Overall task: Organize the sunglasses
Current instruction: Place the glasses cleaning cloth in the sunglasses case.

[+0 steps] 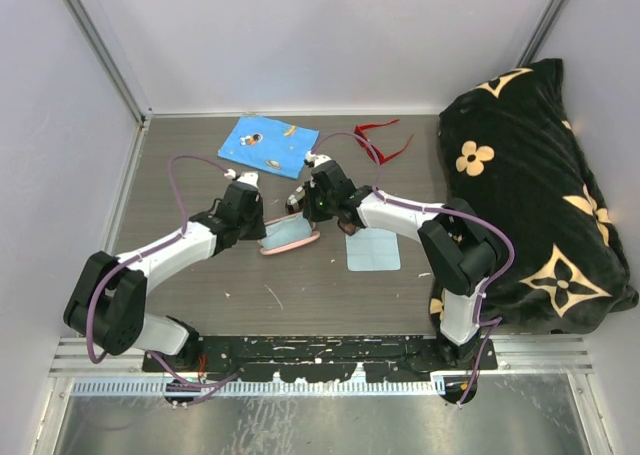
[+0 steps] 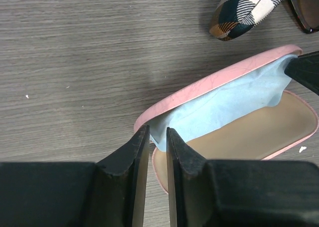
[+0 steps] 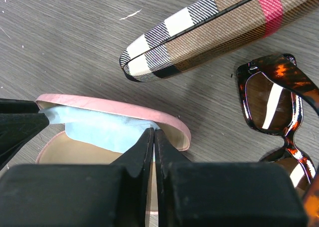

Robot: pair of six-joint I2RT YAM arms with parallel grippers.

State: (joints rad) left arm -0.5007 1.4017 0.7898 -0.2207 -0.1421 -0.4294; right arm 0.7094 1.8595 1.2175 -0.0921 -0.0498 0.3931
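The dark brown sunglasses [image 3: 271, 102] lie open on the table right of the open pink case [image 3: 114, 106], their corner also in the left wrist view [image 2: 304, 10]. The red sunglasses [image 1: 380, 140] rest at the back of the table. A light blue cloth [image 2: 224, 105] lies stretched inside the pink case [image 1: 290, 240]. My right gripper [image 3: 154, 134] is shut on the cloth's right end. My left gripper [image 2: 158, 137] stands at the cloth's other corner, jaws a narrow gap apart, with the corner loose between the tips.
A slim plaid case [image 3: 209, 27] lies just behind the pink case. A patterned blue cloth [image 1: 268, 145] sits at the back. A pale blue cloth [image 1: 373, 252] lies under my right arm. A black flowered cushion [image 1: 530, 185] fills the right side.
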